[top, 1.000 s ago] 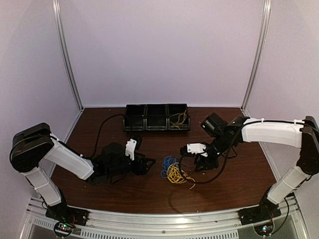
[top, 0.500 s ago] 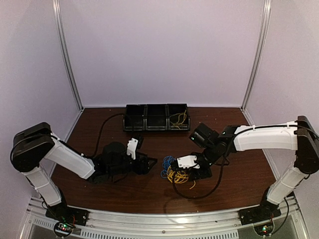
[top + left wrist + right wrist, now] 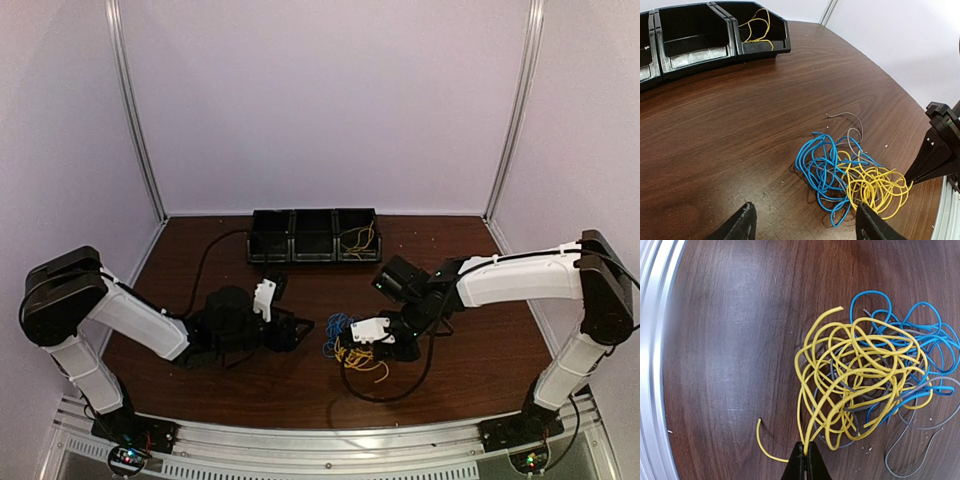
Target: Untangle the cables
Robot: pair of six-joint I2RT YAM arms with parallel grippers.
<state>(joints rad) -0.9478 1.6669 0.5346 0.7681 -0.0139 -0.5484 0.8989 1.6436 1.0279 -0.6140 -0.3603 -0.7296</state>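
Observation:
A tangle of cables [image 3: 347,340] lies on the brown table between the two arms: a yellow cable [image 3: 860,370], a blue cable [image 3: 822,162] and a thin grey cable [image 3: 920,437] wound through each other. My right gripper [image 3: 805,456] is down at the tangle's edge, shut on strands of the yellow cable. In the top view it sits at the right side of the heap [image 3: 372,338]. My left gripper [image 3: 802,222] stands open just left of the tangle, its fingers [image 3: 742,225] wide apart and holding nothing.
Three black bins [image 3: 314,236] stand in a row at the back; the right one holds a loose yellow wire [image 3: 757,27]. A metal rail [image 3: 652,365] borders the table's near edge. A thick black arm cable [image 3: 205,255] trails at back left.
My right arm swung left and down onto the tangle, and its jaws closed on the yellow cable. The left arm barely moved.

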